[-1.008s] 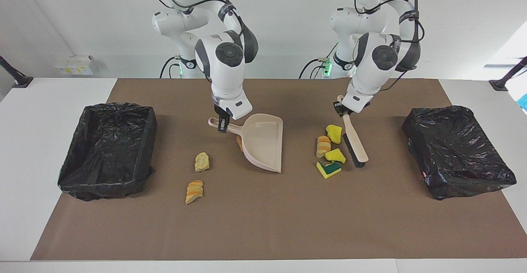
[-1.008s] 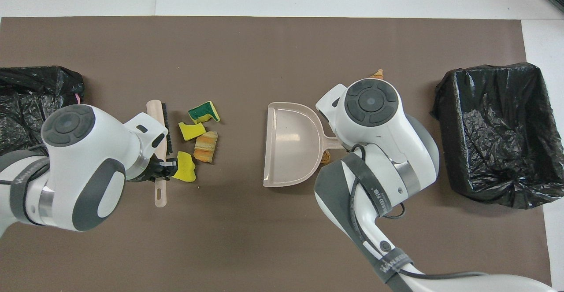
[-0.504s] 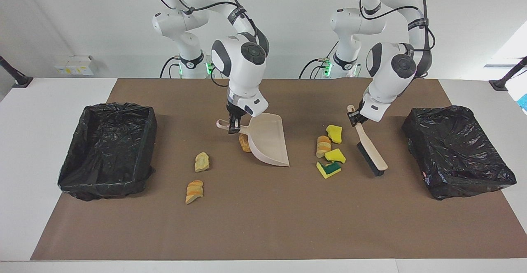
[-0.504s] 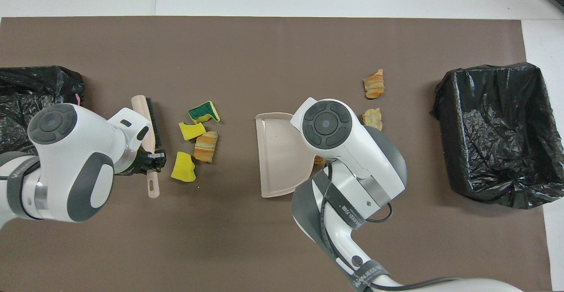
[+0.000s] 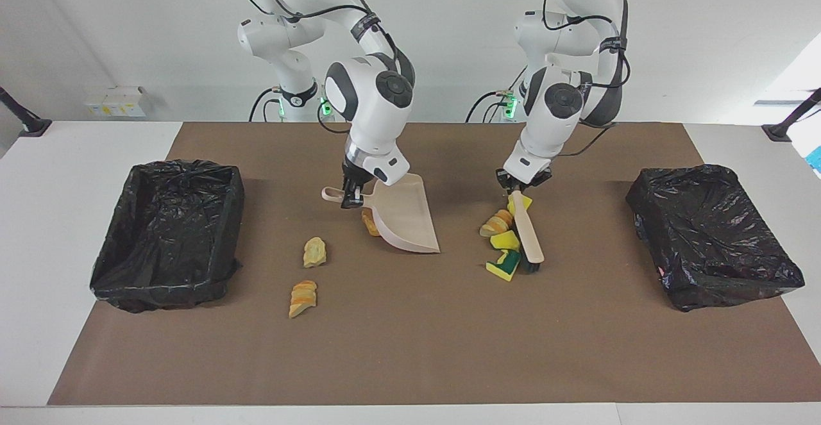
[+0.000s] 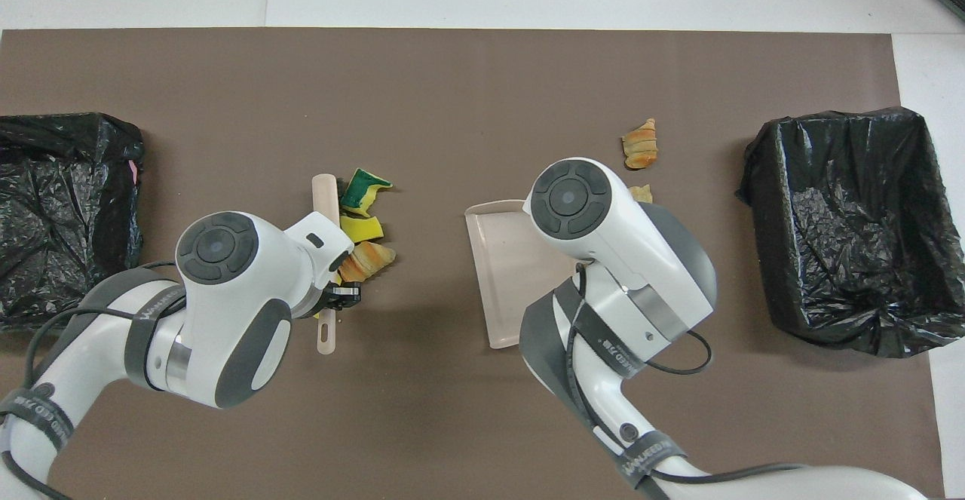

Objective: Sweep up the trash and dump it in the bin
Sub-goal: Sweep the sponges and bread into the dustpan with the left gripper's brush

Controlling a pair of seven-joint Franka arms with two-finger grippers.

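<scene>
left gripper (image 5: 517,187) jaws clamped on brush (image 5: 528,236), bristles against the sponge scraps (image 5: 503,240); right gripper (image 5: 350,198) jaws clamped on dustpan (image 5: 405,215), tilted on the counter (image 5: 410,348). we judge: pan holds no trash, both bins (image 5: 167,233) unfed, bread lumps (image 5: 308,274) still loose.

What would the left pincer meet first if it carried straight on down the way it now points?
Probably the brush handle it already grips; past that, the left pincer would likely meet the yellow sponge chunk beside the handle, then the brown mat. Depth is unclear.

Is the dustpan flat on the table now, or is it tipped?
Tipped. The right gripper holds the dustpan by its handle, raised, while only the open front edge meets the mat.
</scene>
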